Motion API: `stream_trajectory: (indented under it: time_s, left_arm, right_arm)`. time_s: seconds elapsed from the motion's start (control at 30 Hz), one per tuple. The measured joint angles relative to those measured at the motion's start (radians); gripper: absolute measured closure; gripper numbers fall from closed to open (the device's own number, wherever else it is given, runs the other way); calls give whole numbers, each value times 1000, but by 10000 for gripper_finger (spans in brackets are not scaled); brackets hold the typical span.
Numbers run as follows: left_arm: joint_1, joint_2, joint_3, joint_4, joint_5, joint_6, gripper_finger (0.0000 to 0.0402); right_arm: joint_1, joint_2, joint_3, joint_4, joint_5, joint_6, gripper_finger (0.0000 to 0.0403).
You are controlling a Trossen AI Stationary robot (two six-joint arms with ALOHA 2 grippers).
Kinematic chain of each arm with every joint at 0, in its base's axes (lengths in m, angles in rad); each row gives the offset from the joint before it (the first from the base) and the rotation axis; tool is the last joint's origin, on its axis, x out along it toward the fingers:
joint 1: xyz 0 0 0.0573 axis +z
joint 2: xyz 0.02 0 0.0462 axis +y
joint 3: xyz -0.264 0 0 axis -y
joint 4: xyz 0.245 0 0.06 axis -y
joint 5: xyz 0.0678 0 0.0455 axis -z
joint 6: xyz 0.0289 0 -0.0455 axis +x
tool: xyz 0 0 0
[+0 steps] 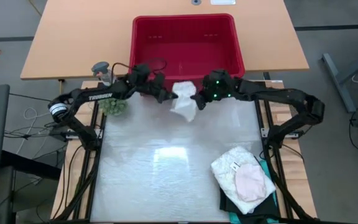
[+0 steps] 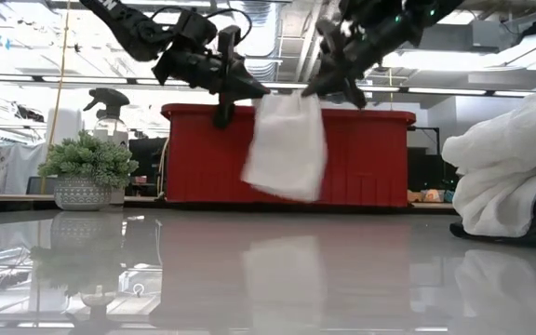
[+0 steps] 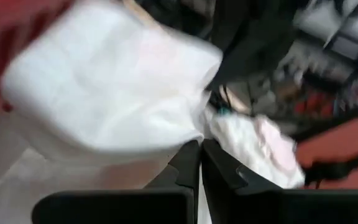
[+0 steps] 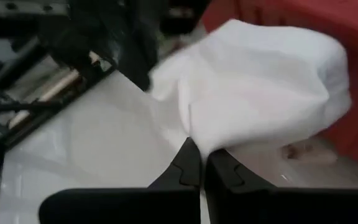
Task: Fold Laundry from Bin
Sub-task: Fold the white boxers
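A small white cloth (image 1: 184, 99) hangs in the air between the two arms, just in front of the red bin (image 1: 185, 38), clear of the table (image 1: 166, 174). From the low view it drops as a soft, slightly crooked rectangle (image 2: 287, 146), its top edge stretched between the grippers and its lower corners loose, one side sagging lower than the other. It looks thin and plain, with gentle folds.

The left gripper (image 1: 166, 95) is pinched tight on one top corner of the cloth; the right gripper (image 1: 197, 99) is pinched tight on the other. In each wrist view the fingers (image 3: 194, 163) meet with cloth (image 3: 110, 93) bunched just beyond them, and the same shows on the right, fingers (image 4: 194, 165) closed under the white fabric (image 4: 260, 81).

A stack (image 1: 244, 177) of folded laundry sits at the table's near right corner: a white piece on top with something pale pinkish on it, dark and teal edges showing underneath. How many pieces lie there I cannot make out. A small potted plant (image 1: 113, 106) stands by the left arm, partly covered by it. The bin's inside is partly hidden by the arms; what shows of it is bare red.
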Motion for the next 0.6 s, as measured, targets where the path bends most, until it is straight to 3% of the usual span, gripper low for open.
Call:
stream_trajectory:
  time_s: [0.13,0.3,0.43,0.6]
  left_arm:
    - [-43,-37,25,-199,-2,202,401]
    - [-155,-39,5,-487,-212,386,401]
    - [-262,-43,-110,-411,-228,353,401]
    - [-386,-40,-281,-158,-233,163,401]
  right_arm:
    - [56,-13,8,-40,35,-38,379]
    - [208,54,7,-203,206,13,379]
    - [340,158,-4,-228,236,87,379]
    - [473,257,-4,-189,231,185,379]
